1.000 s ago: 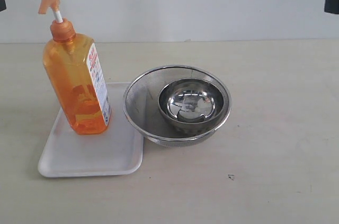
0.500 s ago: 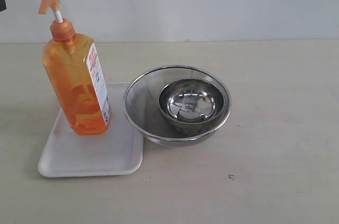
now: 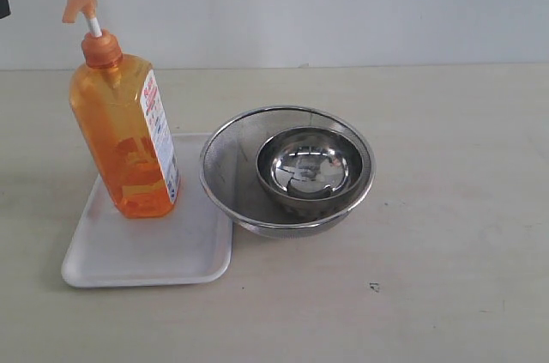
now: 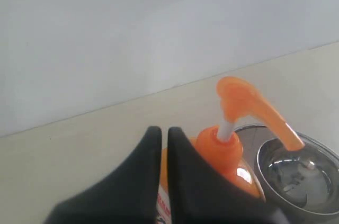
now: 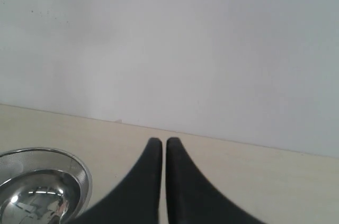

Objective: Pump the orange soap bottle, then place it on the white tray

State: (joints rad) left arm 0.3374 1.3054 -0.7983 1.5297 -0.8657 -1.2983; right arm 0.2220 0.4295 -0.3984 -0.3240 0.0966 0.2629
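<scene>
The orange soap bottle stands upright on the white tray, toward its 10 o'clock corner — placement looks done. Pump head is up; whether it was pressed cannot be told. Clenched and empty: left end effector, right end effector. Exterior view shows only a dark bit of the left gripper at its left edge — left fingers hide the bottle's body.

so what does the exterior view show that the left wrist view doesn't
Only the exterior view: the white tray and the soap bottle seen whole, standing upright on it. Only the left wrist view: the left tool's two dark fingers closed together with nothing between them, in front of the bottle. Both: the pump head up on its white stem, the small steel bowl sitting inside the wider bowl, the table and the pale wall.
</scene>
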